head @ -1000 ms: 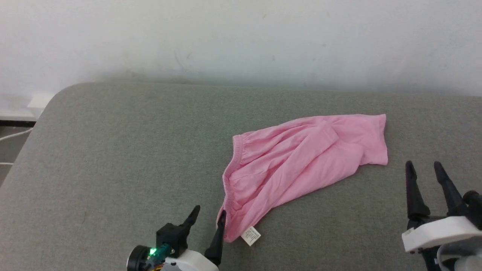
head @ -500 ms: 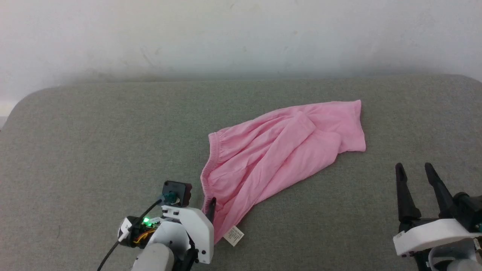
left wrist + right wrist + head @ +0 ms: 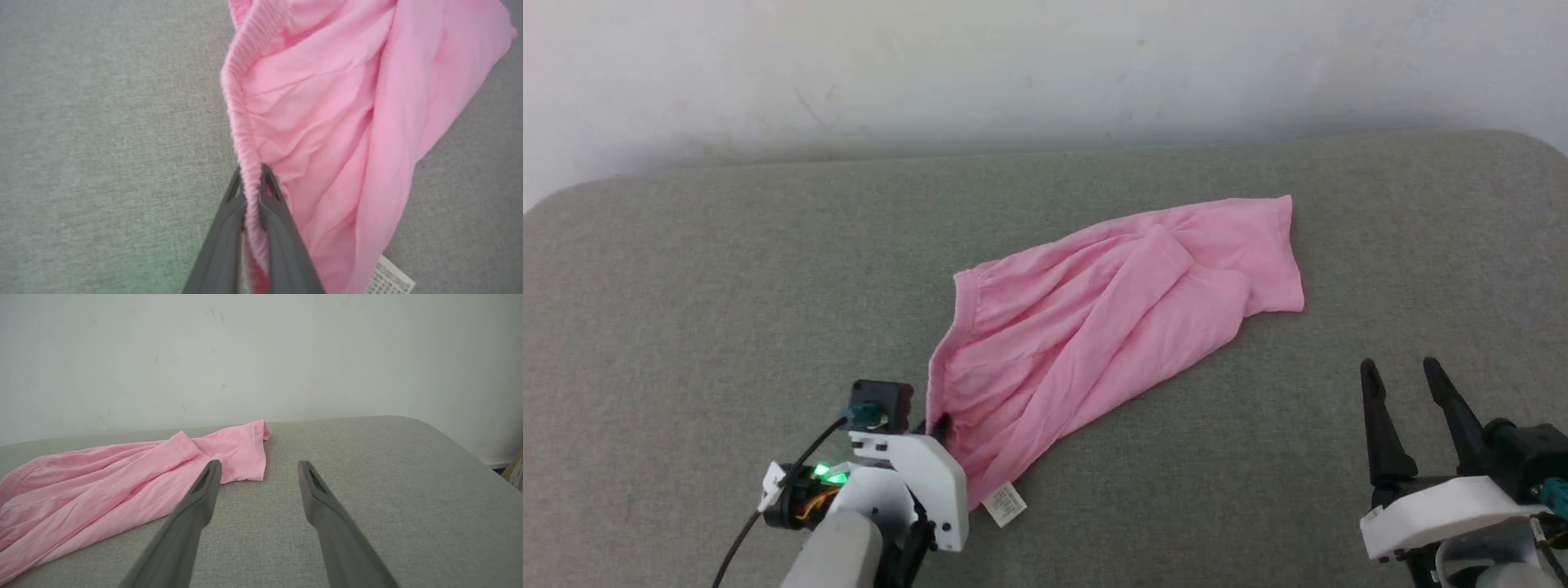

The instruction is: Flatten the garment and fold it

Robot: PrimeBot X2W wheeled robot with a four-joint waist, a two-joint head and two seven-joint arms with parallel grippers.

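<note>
Left wrist view: left claw (image 3: 250,176), wide a moment ago, is now clamped on waistband (image 3: 239,122) of shorts (image 3: 335,122); spreading can be started. Right claw (image 3: 1401,377) is held wide, empty.

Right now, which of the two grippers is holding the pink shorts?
The left gripper: its fingers pinch the waistband of the shorts. The right gripper stands open, apart from them.

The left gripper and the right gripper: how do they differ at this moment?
The left gripper is shut on the garment at its waistband; the right gripper is open and holds nothing. The left gripper touches the fabric; the right gripper stands apart from it. Both have two dark fingers.
</note>
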